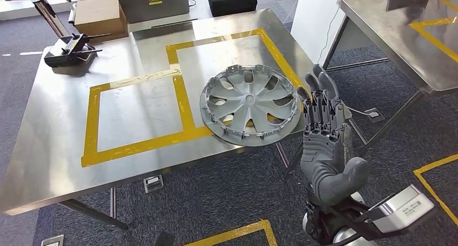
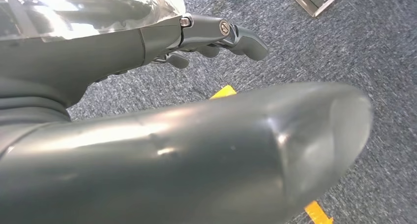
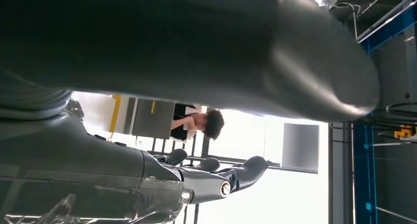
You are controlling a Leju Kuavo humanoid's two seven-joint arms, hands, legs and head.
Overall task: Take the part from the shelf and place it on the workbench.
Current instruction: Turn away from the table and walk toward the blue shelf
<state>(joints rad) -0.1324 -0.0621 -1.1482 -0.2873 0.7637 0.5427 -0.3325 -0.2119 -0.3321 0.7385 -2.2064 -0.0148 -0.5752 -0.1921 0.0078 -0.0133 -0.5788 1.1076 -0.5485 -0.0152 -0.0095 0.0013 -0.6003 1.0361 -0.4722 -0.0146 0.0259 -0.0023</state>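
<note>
Right hand [image 1: 328, 143] upright beside the workbench [image 1: 59, 143] — fingers straight, apart, holding nothing; hubcap [image 1: 249, 104] lies flat.

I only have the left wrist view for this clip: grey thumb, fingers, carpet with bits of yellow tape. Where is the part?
Observer: The hubcap lies flat on the steel workbench, overlapping the yellow tape outline.
Operator: Is the right hand holding it?
Observer: No. The right hand is beside the bench edge, fingers extended, nothing in it.
Operator: Anything else on the bench?
Observer: A black clamp tool sits at the far corner.
</note>
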